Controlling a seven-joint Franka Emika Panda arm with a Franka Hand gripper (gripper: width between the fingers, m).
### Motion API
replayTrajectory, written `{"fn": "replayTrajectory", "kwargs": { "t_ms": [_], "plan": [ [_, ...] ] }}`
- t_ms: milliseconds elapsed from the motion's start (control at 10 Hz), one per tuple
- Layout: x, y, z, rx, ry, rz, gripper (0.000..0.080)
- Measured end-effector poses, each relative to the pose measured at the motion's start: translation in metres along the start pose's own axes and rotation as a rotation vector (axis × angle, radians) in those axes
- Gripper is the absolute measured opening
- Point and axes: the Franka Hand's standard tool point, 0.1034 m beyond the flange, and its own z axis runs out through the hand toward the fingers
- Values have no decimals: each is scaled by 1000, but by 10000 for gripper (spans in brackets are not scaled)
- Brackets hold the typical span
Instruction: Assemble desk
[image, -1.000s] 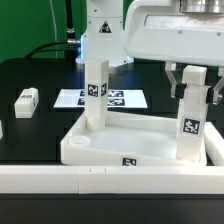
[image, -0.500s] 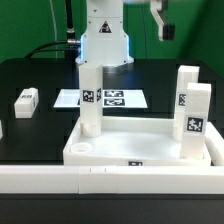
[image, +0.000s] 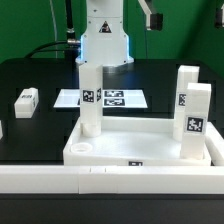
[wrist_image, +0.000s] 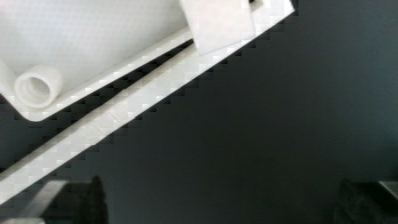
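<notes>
The white tray-like tabletop (image: 140, 140) lies with its rim up, behind the front rail. Three white marker-tagged legs stand upright in it: one at the far corner on the exterior view's left (image: 91, 95) and two at its right, one behind (image: 185, 90) and one in front (image: 197, 122). The near-left corner socket (image: 82, 147) is empty. A fourth leg (image: 26, 99) lies loose on the black table at the left. My gripper (image: 152, 18) hangs high above the table, open and empty. The wrist view shows its fingers (wrist_image: 71, 200) wide apart over the bare black table.
The marker board (image: 112, 98) lies flat behind the tabletop. A long white rail (image: 100, 182) runs along the table's front, also seen in the wrist view (wrist_image: 151, 105). The robot base (image: 105, 35) stands at the back. A small white piece (image: 1, 128) shows at the left edge.
My gripper has let go of the front right leg, which stays upright in the tabletop. It has risen high and drifted toward the exterior view's left.
</notes>
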Motion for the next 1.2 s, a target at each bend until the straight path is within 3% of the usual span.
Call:
{"fn": "replayTrajectory", "kwargs": {
  "t_ms": [200,300,500,1000,1200],
  "plan": [
    [1,1,-1,1,1,-37,649],
    [0,11,-8,20,-2,-83,649],
    [-1,45,-39,59,-6,-298,649],
    [-1,48,-36,54,-3,-526,649],
    [-13,77,-32,56,-35,-567,649]
  ]
}}
